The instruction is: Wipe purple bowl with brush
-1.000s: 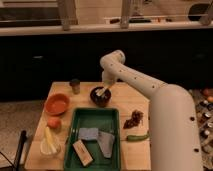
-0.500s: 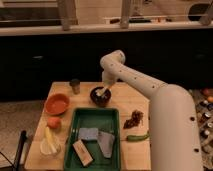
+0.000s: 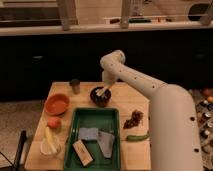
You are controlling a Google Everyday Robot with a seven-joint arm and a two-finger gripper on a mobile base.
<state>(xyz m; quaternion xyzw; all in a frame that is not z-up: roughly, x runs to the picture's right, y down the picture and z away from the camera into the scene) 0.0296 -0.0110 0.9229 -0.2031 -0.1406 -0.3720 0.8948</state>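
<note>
The purple bowl point(image 3: 100, 97) is a small, very dark bowl at the back middle of the wooden table point(image 3: 129, 102). The pale brush point(image 3: 101, 92) lies inside it, its whitish head near the bowl's middle and its handle slanting up to the right. My gripper point(image 3: 107, 86) hangs straight down over the bowl's right rim at the brush handle. The white arm reaches in from the right.
An orange bowl point(image 3: 57, 104) sits at the left and a small dark cup point(image 3: 75, 85) behind it. A green tray point(image 3: 94, 136) holds a grey cloth, a grey piece and a tan block point(image 3: 82, 152). An orange fruit, a banana, dried chillies point(image 3: 133, 119) and a green pepper point(image 3: 136, 137) lie around.
</note>
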